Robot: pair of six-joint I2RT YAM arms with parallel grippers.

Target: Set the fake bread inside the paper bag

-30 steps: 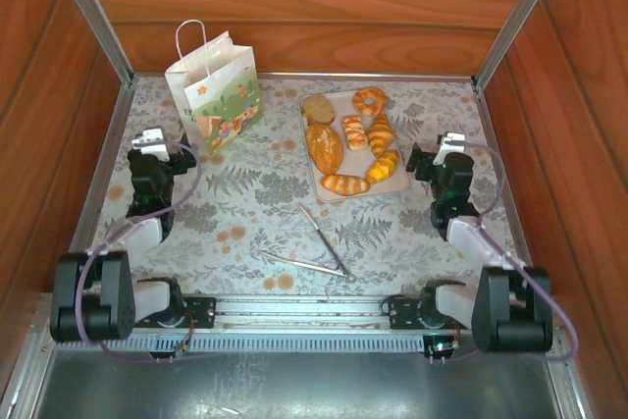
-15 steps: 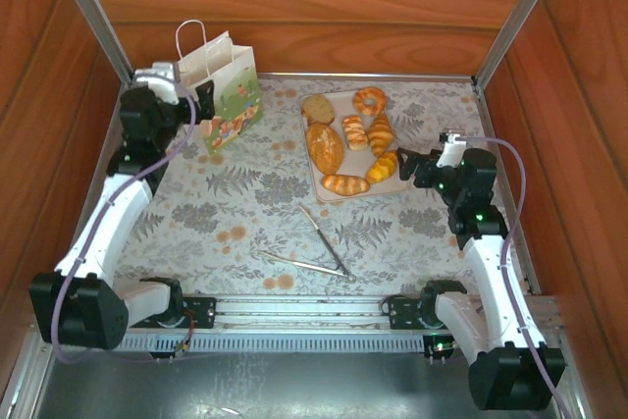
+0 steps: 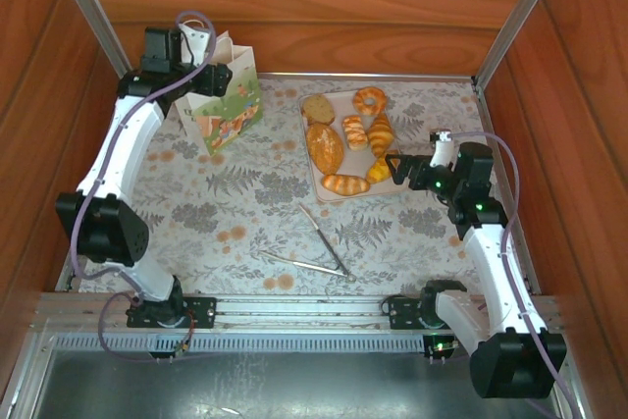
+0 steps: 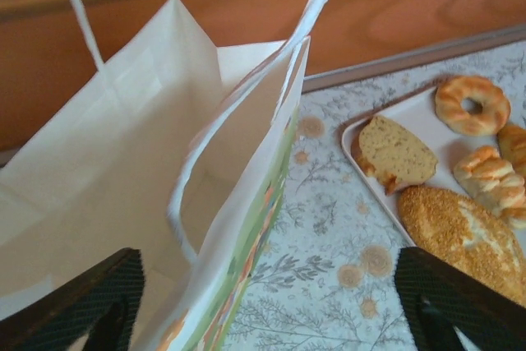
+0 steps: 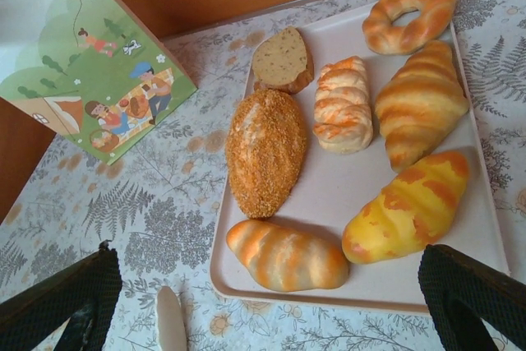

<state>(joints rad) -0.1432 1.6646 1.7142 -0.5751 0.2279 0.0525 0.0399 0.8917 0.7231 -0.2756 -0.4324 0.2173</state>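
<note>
Paper bag (image 3: pixel 228 110): upright, far left of the counter (image 3: pixel 245 193).
Left hand (image 3: pixel 208 78): at the bag's top edge, possibly touching it.
Bread (image 3: pixel 325 147): seven pieces on the tray (image 3: pixel 343 103).
Right hand (image 3: pixel 395 168): at the tray's right edge, fingers spread.
Tongs (image 3: pixel 319 242): near centre.

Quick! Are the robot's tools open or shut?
Left tool: open, astride the paper bag wall.
Right tool: open, holding nothing.

Overhead view facing down, close wrist views sharing tray (image 5: pixel 337 187), paper bag (image 5: pixel 90 63)
</note>
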